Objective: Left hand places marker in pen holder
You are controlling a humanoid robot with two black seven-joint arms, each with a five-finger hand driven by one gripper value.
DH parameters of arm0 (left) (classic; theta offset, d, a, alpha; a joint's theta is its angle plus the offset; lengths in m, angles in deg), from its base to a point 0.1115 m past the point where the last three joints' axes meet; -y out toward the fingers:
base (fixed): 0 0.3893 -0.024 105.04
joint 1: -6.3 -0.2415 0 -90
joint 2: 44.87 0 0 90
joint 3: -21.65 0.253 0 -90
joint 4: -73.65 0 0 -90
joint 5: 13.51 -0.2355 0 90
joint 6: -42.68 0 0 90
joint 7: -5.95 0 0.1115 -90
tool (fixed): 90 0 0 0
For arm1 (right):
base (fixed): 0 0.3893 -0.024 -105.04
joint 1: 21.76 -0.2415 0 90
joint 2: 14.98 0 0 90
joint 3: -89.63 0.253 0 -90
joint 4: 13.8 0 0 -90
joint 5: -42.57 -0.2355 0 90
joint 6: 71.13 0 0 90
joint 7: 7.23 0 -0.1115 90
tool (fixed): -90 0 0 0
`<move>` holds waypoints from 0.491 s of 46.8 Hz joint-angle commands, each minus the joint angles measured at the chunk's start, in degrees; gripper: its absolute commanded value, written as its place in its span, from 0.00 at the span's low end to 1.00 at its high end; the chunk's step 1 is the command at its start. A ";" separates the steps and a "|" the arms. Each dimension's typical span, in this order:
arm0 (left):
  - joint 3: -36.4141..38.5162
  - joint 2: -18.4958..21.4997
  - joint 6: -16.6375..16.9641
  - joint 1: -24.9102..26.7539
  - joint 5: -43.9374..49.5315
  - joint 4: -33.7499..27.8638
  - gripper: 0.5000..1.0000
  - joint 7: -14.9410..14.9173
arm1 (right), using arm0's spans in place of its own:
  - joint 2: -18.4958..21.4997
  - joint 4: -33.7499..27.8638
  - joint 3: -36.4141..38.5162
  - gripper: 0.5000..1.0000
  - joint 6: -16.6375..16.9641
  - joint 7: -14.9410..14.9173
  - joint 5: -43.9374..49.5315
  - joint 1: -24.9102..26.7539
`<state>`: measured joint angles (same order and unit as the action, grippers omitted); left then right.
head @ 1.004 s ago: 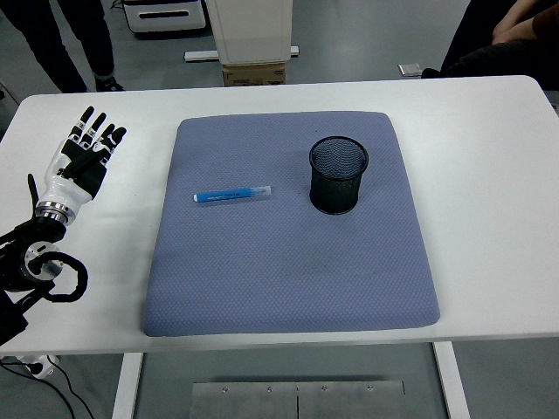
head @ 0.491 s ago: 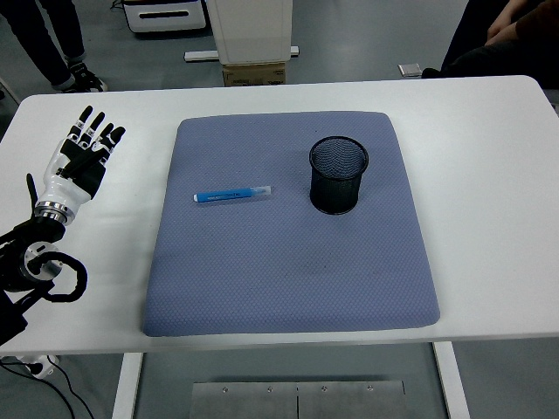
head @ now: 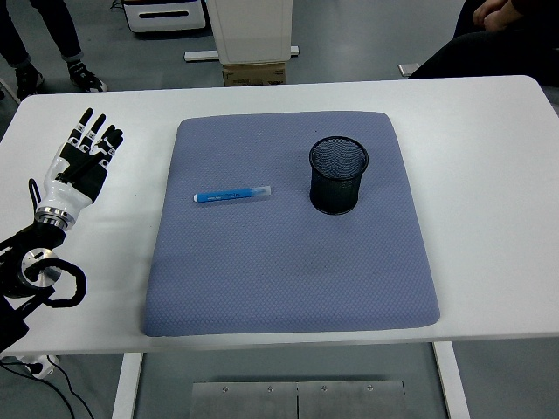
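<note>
A blue marker (head: 231, 194) lies flat on the blue-grey mat (head: 288, 279), left of centre, pointing left-right. A black mesh pen holder (head: 338, 175) stands upright on the mat to the marker's right, a short gap apart. My left hand (head: 81, 157) is over the white table at the far left, well left of the mat, with fingers spread and empty. The right arm is out of view.
The white table (head: 480, 175) surrounds the mat. Beyond the far edge stand a cardboard box (head: 255, 73) and a white unit. A person's legs (head: 52, 44) show at the top left, and another person sits at the top right.
My left hand has barely shifted, drifting slightly left. The people at the top edge have moved. The marker and holder are unchanged.
</note>
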<state>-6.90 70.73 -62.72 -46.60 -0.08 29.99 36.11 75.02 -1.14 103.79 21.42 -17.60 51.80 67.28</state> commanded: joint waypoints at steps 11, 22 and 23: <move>-2.04 -0.29 0.54 0.17 -0.07 0.15 1.00 0.08 | 0.00 0.00 0.00 1.00 0.09 0.00 0.00 0.00; -2.31 -0.29 0.55 0.17 -0.34 0.24 1.00 -0.19 | 0.00 0.00 0.00 1.00 0.00 0.00 0.00 0.00; -2.31 -0.29 0.55 0.17 -0.25 0.24 1.00 -0.19 | 0.00 0.00 0.00 1.00 0.00 0.00 0.00 0.00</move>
<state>-9.20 70.38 -62.15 -46.36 -0.37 30.18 35.93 75.02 -1.14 103.79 21.48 -17.60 51.80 67.27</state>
